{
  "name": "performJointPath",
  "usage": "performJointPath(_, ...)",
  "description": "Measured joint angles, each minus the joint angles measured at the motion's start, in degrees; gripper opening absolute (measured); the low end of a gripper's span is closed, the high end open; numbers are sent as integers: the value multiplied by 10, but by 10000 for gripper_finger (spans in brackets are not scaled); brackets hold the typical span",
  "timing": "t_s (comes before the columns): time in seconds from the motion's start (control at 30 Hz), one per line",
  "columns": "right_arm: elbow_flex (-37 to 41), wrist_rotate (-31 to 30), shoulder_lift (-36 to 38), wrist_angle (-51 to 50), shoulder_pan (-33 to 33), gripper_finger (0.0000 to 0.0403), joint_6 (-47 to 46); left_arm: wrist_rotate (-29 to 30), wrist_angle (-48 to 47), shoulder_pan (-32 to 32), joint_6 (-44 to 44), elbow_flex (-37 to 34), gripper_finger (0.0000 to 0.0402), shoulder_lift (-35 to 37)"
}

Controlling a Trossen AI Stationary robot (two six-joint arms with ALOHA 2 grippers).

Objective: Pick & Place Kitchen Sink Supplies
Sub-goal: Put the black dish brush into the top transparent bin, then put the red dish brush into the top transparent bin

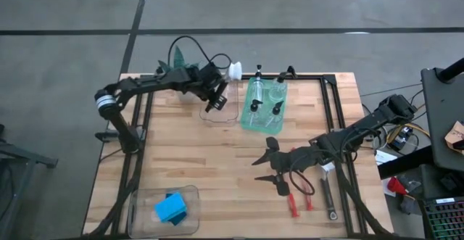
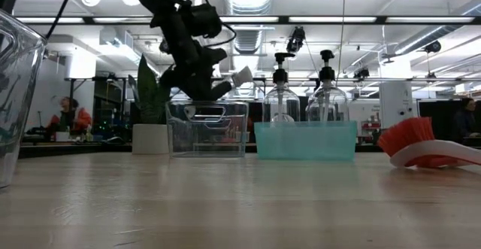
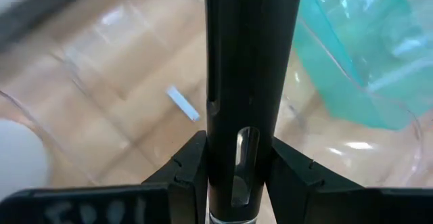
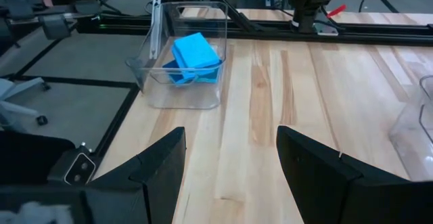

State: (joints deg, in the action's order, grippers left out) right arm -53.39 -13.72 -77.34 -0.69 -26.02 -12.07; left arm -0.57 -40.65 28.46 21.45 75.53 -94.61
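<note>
Left pincer (image 1: 215, 95) grips a black brush handle (image 3: 247, 82) above the clear plastic bin (image 1: 226, 116).

Left tool (image 1: 215, 95) clamped on a black handle (image 3: 247, 82); right tool (image 1: 270, 169) spread.

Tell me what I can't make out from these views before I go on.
- Brush head: left wrist view blocked by the black handle in the left pincer.
- Sponges: count unclear, stacked in their bin.
- Red brushes near the right pincer: the arm hides their heads from above.
</note>
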Motion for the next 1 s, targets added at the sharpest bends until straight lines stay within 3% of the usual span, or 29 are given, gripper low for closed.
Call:
performJointPath(0.63,1,0,0,-4,0,226,3,-79,-53,9,60,-4,110,-49)
performJointPath(1.0,3,1,0,-19,0,226,-15,-81,-52,10,72,-4,189,-48)
